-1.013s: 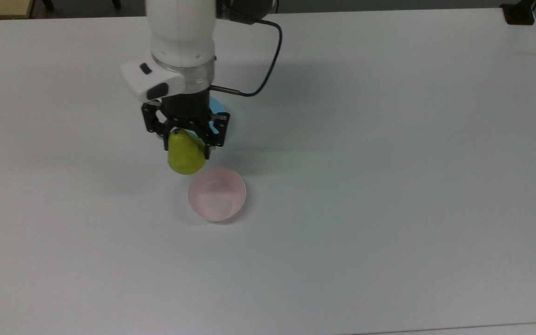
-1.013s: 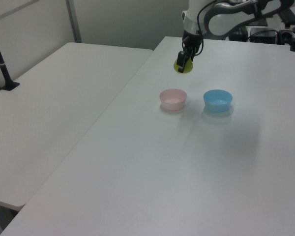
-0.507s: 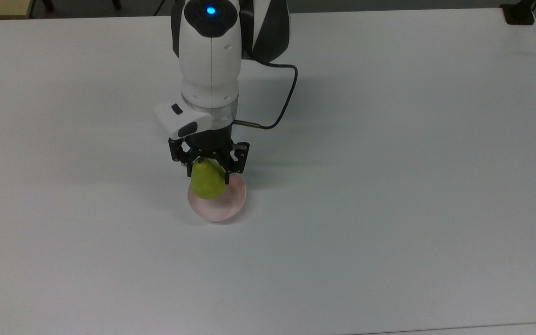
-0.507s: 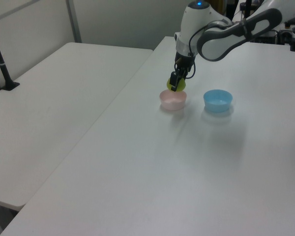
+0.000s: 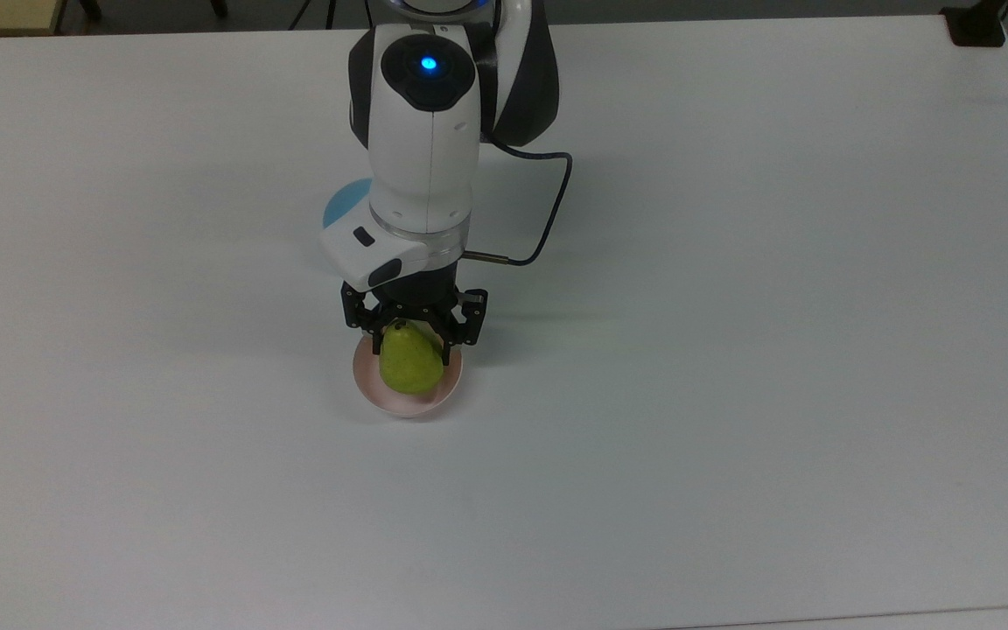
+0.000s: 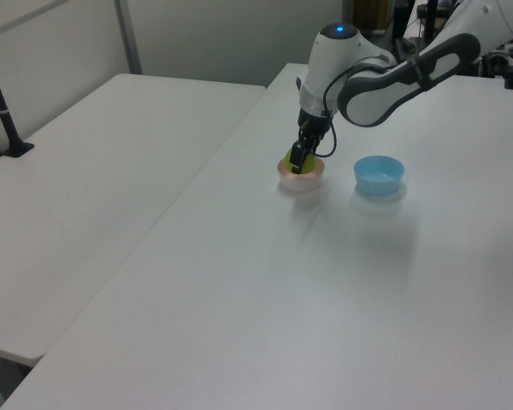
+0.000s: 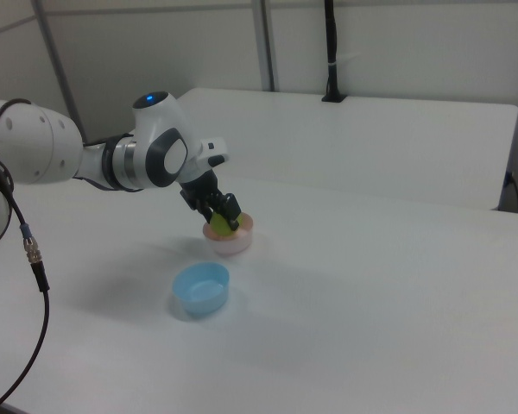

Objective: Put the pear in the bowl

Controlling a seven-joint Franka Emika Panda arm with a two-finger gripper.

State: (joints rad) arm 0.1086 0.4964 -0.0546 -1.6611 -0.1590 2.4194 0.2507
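While the jaws grip the pear low over the pink bowl, mid-tabletop: ease down, centre it, then release gently to avoid tipping.

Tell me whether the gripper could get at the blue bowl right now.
Probably not yet: the gripper is shut on the pear over the pink bowl. The blue bowl sits open on the table beside it, nothing blocking it.

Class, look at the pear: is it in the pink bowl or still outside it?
In. The pear sits within the pink bowl's rim, stem up, with the gripper shut on it.
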